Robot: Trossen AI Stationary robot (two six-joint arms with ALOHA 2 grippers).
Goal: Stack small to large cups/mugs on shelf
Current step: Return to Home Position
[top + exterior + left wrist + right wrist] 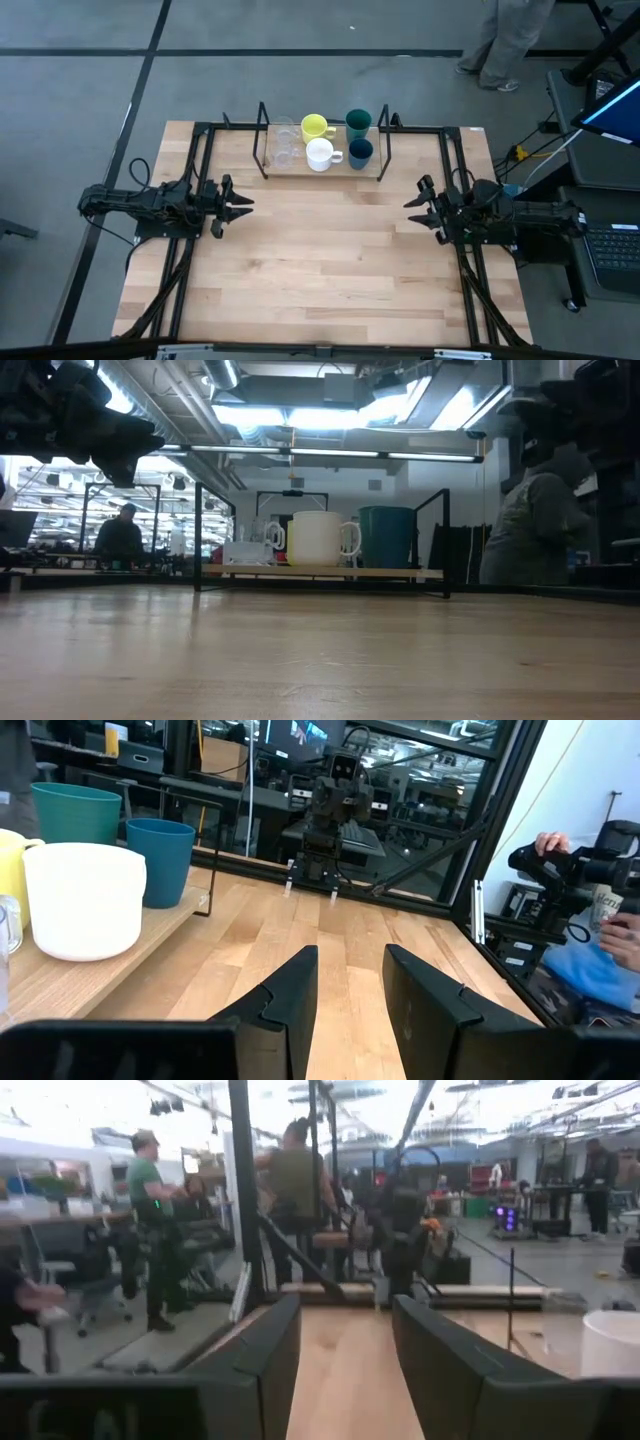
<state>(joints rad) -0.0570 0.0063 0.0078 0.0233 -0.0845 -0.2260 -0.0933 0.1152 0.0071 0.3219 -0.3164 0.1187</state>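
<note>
Standing on the shelf (340, 172) at twelve o'clock on the bench (330, 270) are six cups (319, 153). Left gripper (245, 205) hovers at nine o'clock, right gripper (412, 208) at three, fingers released on both.

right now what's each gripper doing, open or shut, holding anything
Left gripper: open, holding nothing, at the left side of the table.
Right gripper: open, holding nothing, at the table's right side.
</note>
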